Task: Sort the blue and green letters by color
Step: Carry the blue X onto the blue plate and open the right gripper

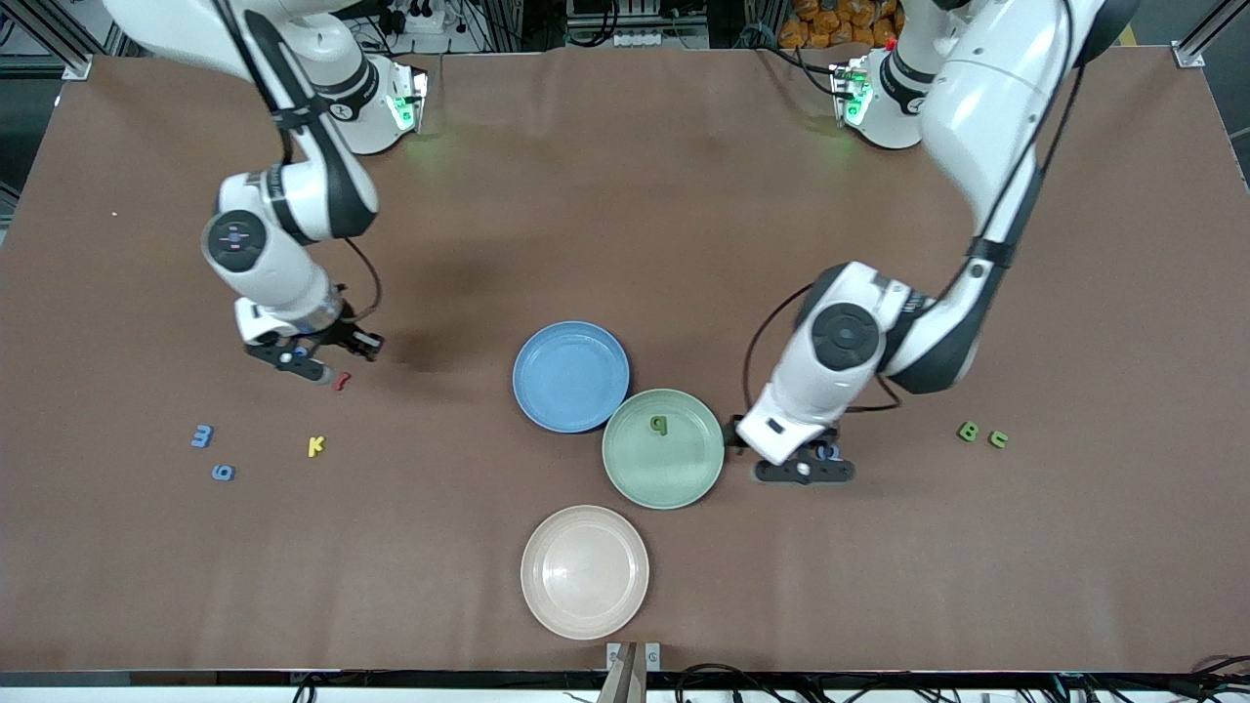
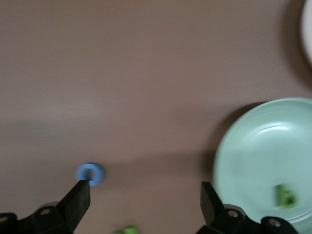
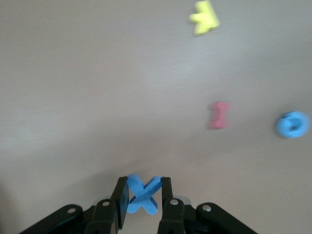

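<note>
Brown worktop (image 1: 625, 195) carries three plates near its middle: a blue plate (image 1: 571, 376), a green plate (image 1: 664, 447) touching it and nearer the front camera, and a beige plate (image 1: 584, 571) nearest that camera.

One green letter (image 1: 660, 424) lies in the green plate. Two more green letters (image 1: 981, 434) sit side by side toward the left arm's end of the worktop. A blue ring-shaped letter (image 2: 90, 173) lies on the worktop just beside the green plate, close by one finger of the left end effector.

From its base the left arm folds at the elbow and bends down, its wrist pointing at the worktop. The left end effector (image 2: 145, 200) hangs well above the bare surface between the green plate and the blue ring, fingers spread wide and holding nothing.

White links of the right arm bend down sharply toward its own end of the worktop. The right end effector (image 3: 143, 195) is over the surface beside a small red piece (image 1: 342, 381), its fingers clamped on a blue X (image 3: 143, 195).

Nearer the front camera than that red piece lie a yellow K (image 1: 315, 446), a blue 3 (image 1: 202, 435) and a blue 6 (image 1: 223, 473).
</note>
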